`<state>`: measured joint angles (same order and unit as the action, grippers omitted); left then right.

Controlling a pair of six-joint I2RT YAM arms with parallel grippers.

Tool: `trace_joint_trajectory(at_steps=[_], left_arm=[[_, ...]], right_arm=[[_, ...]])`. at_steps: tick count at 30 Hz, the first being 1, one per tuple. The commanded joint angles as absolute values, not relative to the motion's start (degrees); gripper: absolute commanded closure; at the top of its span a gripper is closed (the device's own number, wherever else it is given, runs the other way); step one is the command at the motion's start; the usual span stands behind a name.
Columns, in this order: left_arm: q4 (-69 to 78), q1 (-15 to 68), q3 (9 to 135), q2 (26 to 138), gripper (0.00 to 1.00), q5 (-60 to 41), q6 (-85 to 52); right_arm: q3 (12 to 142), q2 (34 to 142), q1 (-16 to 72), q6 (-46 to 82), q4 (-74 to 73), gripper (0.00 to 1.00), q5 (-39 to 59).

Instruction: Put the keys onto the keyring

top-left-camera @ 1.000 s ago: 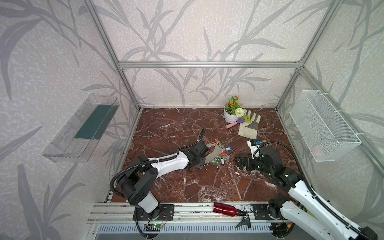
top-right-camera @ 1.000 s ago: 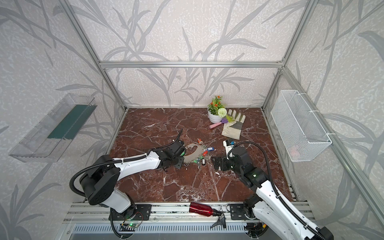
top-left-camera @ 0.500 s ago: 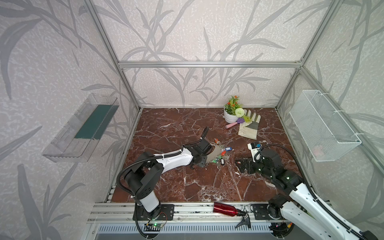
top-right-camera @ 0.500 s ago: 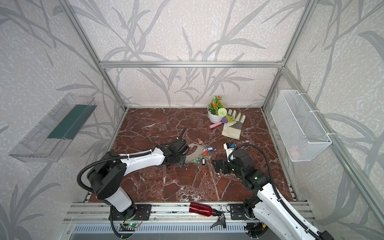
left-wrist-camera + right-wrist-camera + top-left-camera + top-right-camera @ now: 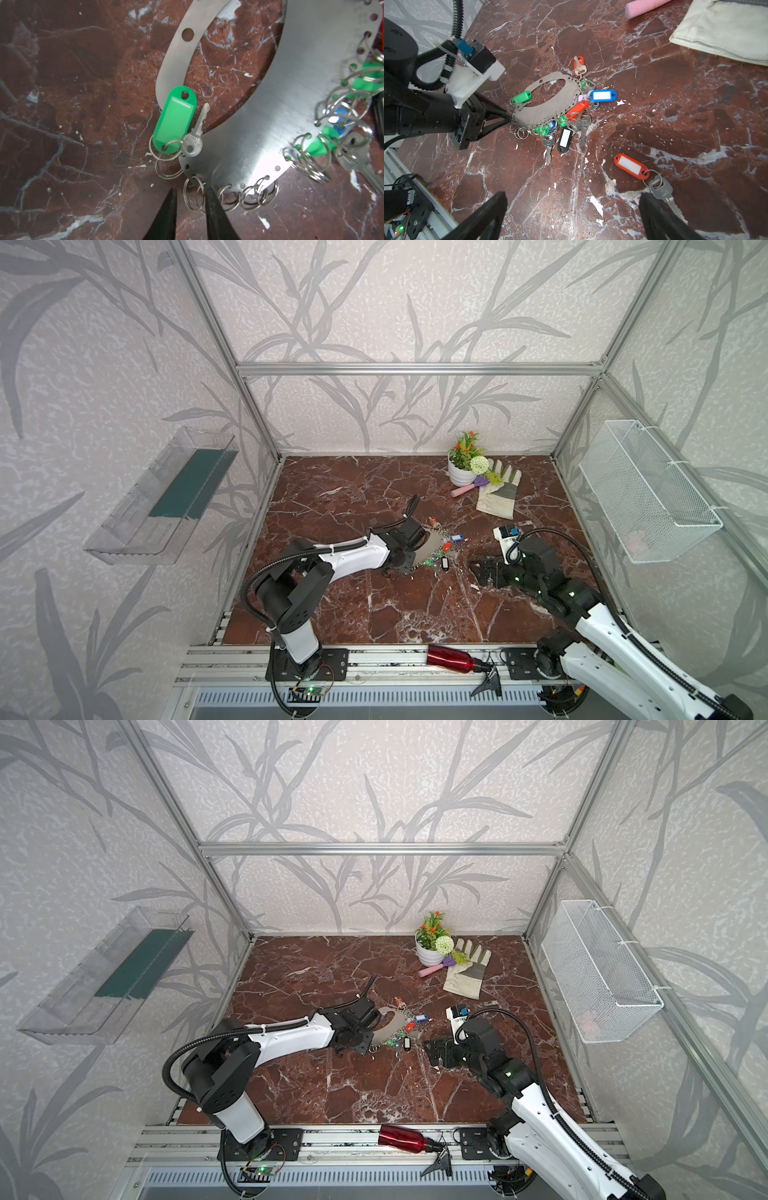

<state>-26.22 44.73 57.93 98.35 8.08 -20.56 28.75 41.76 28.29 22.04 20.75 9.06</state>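
Tag (image 5: 631, 166) windows blank, key (image 5: 191, 146) stamp unreadable, left end effector (image 5: 190, 189) narrowly parted around a split ring (image 5: 192, 194) on keyring (image 5: 259, 124), tighter than 1 second ago, right end effector (image 5: 573, 195) spread, loose key (image 5: 661, 190) beside it on table (image 5: 675, 104)

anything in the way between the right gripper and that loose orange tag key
Nothing visible. Only bare marble tabletop lies between the open right gripper and the loose orange-tagged key; the key's blade lies right beside one fingertip.
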Motion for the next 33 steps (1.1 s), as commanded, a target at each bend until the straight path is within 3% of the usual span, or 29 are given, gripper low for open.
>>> trace_joint_trajectory(at_steps=[1,20,28,33], left_arm=[[-27.6,44.8,59.7,98.8,0.76,9.7,-20.7],[-28.0,44.9,60.3,99.7,0.82,10.9,-20.6],[-20.9,44.1,53.2,85.0,0.79,10.0,-25.3],[-19.9,38.2,46.4,71.5,0.73,4.3,-34.0]], right_arm=[[28.3,41.0,28.6,22.2,20.3,0.0,8.7],[28.3,40.5,28.6,22.2,20.5,0.0,8.6],[30.6,46.5,29.3,19.0,16.2,0.01,8.6],[34.9,56.0,35.5,13.6,12.5,0.05,6.3]])
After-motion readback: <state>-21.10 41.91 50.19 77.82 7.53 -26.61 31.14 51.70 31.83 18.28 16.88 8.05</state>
